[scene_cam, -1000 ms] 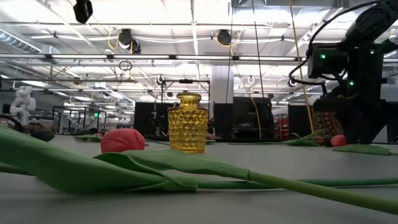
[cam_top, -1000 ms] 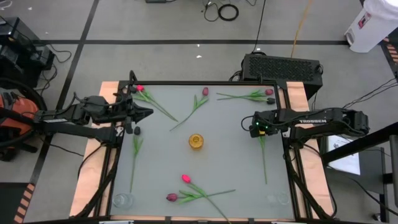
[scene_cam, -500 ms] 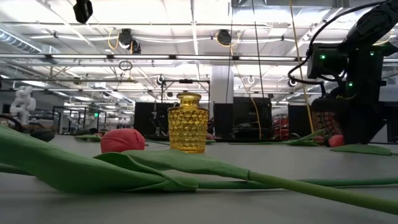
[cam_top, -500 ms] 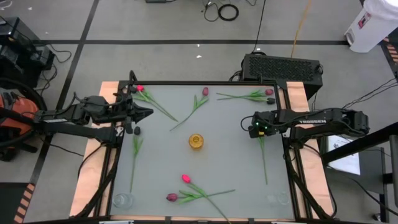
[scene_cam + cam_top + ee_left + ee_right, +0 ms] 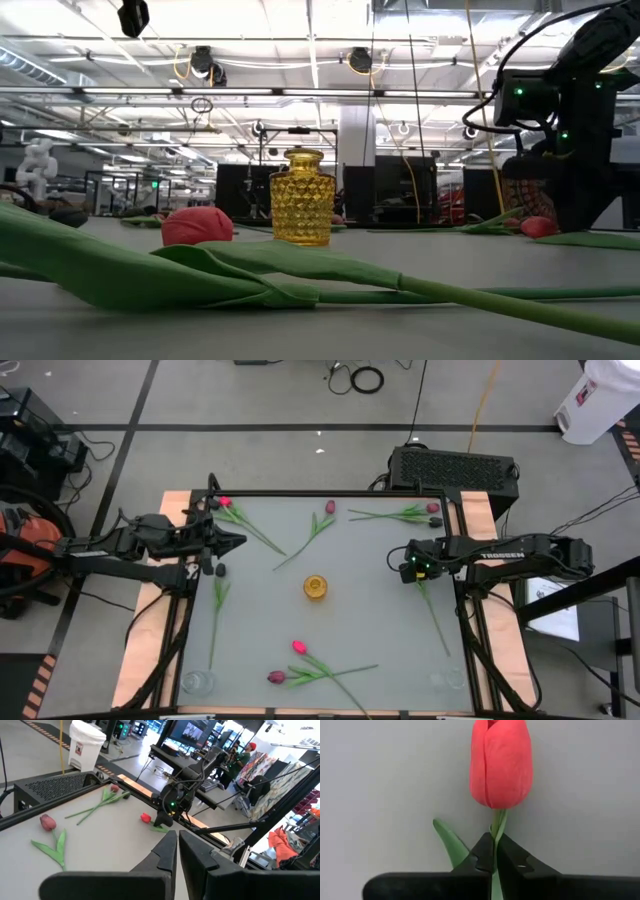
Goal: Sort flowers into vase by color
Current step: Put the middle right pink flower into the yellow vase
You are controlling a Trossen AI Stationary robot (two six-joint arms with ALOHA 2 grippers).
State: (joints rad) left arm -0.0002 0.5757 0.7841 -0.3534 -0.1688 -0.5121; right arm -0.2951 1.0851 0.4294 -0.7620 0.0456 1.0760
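Since 1 second ago, the right gripper, right of the yellow vase, pinched shut on the red tulip stem, swinging it, so lift slowly, probably straight up, keeping the stem hanging.

Bright, even light falls from the ceiling strip lights onto my worktop, casting only faint shadows. In the low view the nearest green leaf is soft (out of focus). My right wrist picture is sharp, without glare.
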